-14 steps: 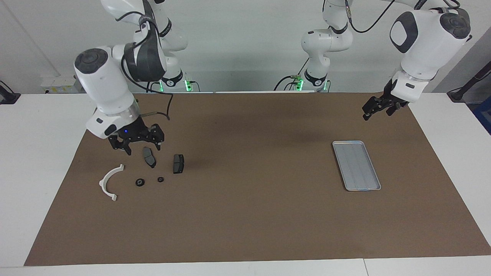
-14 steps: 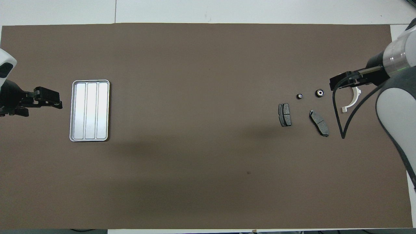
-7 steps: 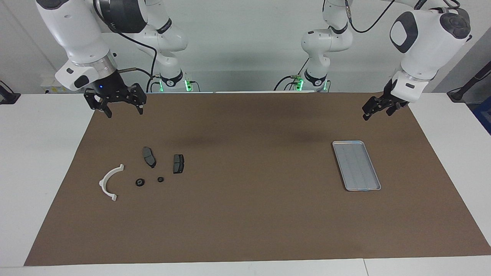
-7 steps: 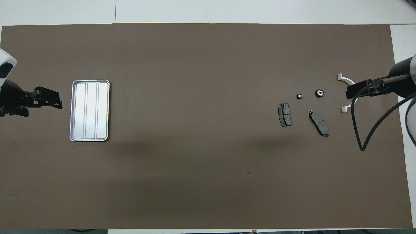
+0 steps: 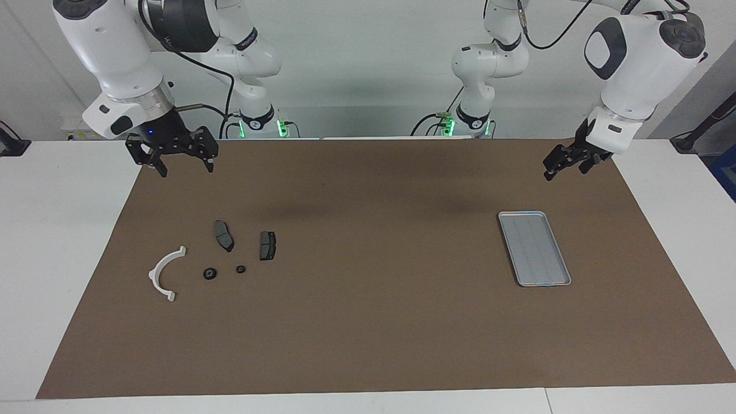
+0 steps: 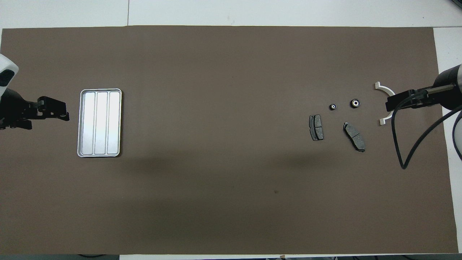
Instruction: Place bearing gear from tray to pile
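Two small round black bearing gears (image 5: 210, 273) lie in the pile by the white curved plastic bracket (image 5: 163, 273). The flat silver metal tray (image 5: 534, 248) holds nothing. Right gripper (image 5: 184, 167) and left gripper (image 5: 564, 167) hang high, fingers spread.

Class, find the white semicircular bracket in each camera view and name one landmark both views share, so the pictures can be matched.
Facing view: white bracket lies at the picture's left, lower-middle, at the right arm's end of the mat.
Overhead view: white bracket lies at the picture's right, partly covered by the raised right gripper.
Shared landmark: the larger bearing gear beside it.
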